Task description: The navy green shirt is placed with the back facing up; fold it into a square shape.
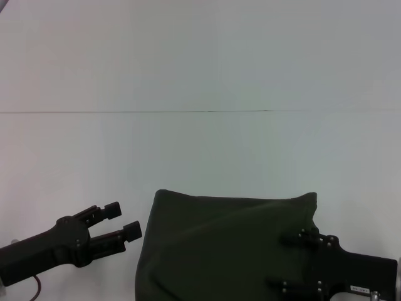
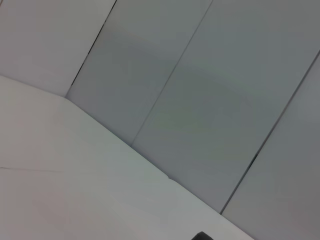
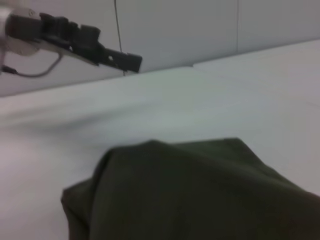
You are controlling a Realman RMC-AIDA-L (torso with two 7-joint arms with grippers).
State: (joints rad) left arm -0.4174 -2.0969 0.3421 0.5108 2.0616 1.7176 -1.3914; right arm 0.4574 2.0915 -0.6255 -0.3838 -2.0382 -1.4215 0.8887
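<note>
The navy green shirt [image 1: 225,248] lies folded into a compact dark olive block at the near middle of the white table, plain side showing. In the right wrist view the shirt [image 3: 200,195] fills the foreground with a rounded fold edge. My left gripper [image 1: 123,221] hovers just left of the shirt's left edge, open, with nothing between its fingers; it also shows far off in the right wrist view as the left gripper [image 3: 131,61]. Over the shirt's right part is my right gripper [image 1: 281,263], its fingers spread apart above the cloth.
The white table [image 1: 200,157] stretches far beyond the shirt, with a thin seam [image 1: 200,111] running across it. Grey wall panels [image 2: 210,90] stand behind the table's edge in the left wrist view.
</note>
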